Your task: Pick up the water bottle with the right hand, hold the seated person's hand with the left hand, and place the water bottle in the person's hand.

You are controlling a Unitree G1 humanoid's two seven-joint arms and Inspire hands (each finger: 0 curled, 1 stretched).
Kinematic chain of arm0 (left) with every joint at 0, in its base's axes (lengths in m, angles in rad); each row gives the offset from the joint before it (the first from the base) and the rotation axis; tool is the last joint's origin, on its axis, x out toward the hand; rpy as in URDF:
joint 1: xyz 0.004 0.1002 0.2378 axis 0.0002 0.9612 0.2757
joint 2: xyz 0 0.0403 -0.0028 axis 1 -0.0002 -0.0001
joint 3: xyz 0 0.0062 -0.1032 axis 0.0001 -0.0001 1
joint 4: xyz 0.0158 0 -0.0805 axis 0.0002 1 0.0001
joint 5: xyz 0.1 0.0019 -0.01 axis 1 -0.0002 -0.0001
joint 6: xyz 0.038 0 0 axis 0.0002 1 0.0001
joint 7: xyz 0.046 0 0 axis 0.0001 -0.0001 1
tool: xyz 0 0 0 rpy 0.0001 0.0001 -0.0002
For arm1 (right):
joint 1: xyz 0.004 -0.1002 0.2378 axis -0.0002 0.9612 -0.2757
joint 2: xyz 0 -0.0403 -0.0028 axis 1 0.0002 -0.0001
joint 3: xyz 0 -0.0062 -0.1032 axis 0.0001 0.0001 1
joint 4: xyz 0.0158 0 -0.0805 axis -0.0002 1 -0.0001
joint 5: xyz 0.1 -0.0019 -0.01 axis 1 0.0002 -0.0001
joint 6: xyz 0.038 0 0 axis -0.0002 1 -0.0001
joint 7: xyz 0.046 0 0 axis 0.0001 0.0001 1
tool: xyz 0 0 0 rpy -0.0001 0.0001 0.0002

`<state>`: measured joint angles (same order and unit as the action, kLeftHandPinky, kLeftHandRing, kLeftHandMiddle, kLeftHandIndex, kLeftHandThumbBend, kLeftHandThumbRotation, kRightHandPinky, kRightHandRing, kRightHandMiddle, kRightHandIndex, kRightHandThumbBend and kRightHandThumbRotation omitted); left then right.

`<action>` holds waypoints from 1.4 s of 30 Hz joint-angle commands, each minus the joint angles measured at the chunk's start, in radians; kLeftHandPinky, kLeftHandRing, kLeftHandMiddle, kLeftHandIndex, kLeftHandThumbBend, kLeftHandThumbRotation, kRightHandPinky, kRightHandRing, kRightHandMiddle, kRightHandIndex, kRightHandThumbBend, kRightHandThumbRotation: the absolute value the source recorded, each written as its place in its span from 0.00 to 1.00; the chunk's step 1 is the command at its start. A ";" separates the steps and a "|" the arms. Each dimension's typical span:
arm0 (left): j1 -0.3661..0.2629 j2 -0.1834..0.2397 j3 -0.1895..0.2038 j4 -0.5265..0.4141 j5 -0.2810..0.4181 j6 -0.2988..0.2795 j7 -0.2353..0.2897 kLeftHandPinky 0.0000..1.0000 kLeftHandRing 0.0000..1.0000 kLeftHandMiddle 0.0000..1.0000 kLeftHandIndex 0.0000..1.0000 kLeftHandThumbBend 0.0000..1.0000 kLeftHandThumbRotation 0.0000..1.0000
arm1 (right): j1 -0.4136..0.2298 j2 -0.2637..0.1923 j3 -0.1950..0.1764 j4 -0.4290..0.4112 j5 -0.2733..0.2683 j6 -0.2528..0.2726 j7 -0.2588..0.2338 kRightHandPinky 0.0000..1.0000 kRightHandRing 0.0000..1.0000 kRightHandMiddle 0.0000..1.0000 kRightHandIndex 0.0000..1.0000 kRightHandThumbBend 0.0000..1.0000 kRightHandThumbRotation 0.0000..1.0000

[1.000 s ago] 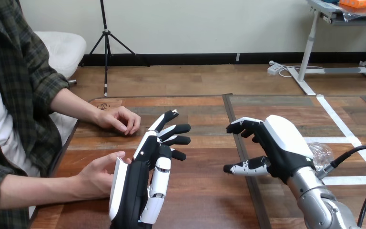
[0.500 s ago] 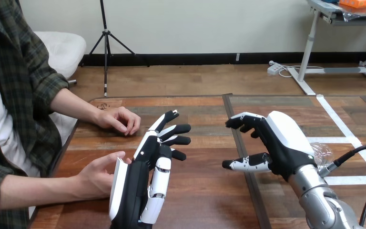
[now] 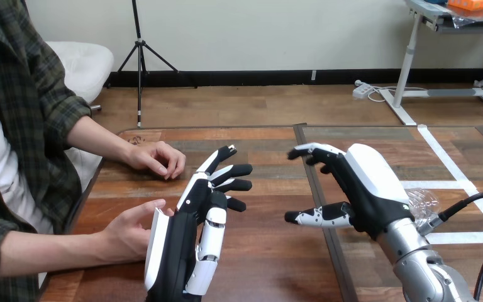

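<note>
The desk [image 3: 270,251] carries all items. A person sits at its left side. The person's upper hand [image 3: 156,157] rests on the desk, loosely curled. The person's lower hand [image 3: 126,231] is held out above the near desk edge, palm open.

Left hand [image 3: 185,245]: stands edge-on, its white back shell facing the person's lower hand. The two are touching or just beside each other; which one cannot be told. Its fingers [image 3: 233,170] are straight and spread, curled round nothing.

Right hand [image 3: 368,189]: raised over the middle of the desk. Its fingers [image 3: 314,151] are spread wide, thumb apart from them, holding nothing.

Bottle [image 3: 422,202]: clear plastic, lying on the desk just beside the right wrist, on its right, partly hidden by it. No hand touches it.

Task status, as judged:
1. Bottle pickup: not done. The right hand is open and points away from the bottle.
2. Holding the person's hand: not yet done. The left hand has its back to the person's hand and has not closed.
3. Handover: not begun.
</note>
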<state>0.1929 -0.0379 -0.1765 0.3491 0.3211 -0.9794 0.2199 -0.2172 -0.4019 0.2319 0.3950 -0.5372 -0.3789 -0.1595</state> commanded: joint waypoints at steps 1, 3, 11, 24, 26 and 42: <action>-0.053 -0.011 0.008 -0.006 0.005 -0.008 0.011 0.55 0.69 0.76 0.85 0.11 1.00 | -0.043 -0.051 -0.032 -0.058 -0.029 -0.042 -0.037 0.71 0.79 0.84 0.77 0.82 0.00; -0.054 -0.012 0.008 -0.004 0.008 -0.009 0.012 0.56 0.69 0.76 0.86 0.11 1.00 | -0.048 -0.063 -0.033 -0.059 -0.045 -0.047 -0.040 0.71 0.80 0.84 0.78 0.84 0.00; -0.054 -0.015 0.004 0.000 0.005 -0.008 0.012 0.56 0.70 0.76 0.86 0.12 1.00 | -0.077 -0.135 -0.037 -0.087 -0.130 0.003 -0.001 0.76 0.83 0.85 0.80 0.87 0.00; -0.054 -0.023 0.002 0.002 0.014 -0.004 0.027 0.56 0.69 0.76 0.86 0.11 1.00 | -0.124 -0.207 -0.023 -0.047 -0.187 0.065 0.044 0.79 0.84 0.84 0.79 0.94 0.00; -0.055 -0.023 0.001 0.003 0.012 -0.005 0.027 0.56 0.69 0.76 0.86 0.11 1.00 | -0.129 -0.215 -0.020 -0.038 -0.196 0.073 0.044 0.79 0.84 0.83 0.79 0.95 0.00; -0.060 -0.021 0.001 0.017 0.015 -0.021 0.033 0.55 0.69 0.76 0.86 0.09 1.00 | -0.152 -0.262 -0.009 -0.002 -0.230 0.108 0.061 0.80 0.85 0.83 0.80 0.93 0.00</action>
<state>0.1908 -0.0484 -0.1791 0.3581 0.3258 -0.9803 0.2432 -0.2839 -0.6424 0.2299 0.4020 -0.7627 -0.2815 -0.1098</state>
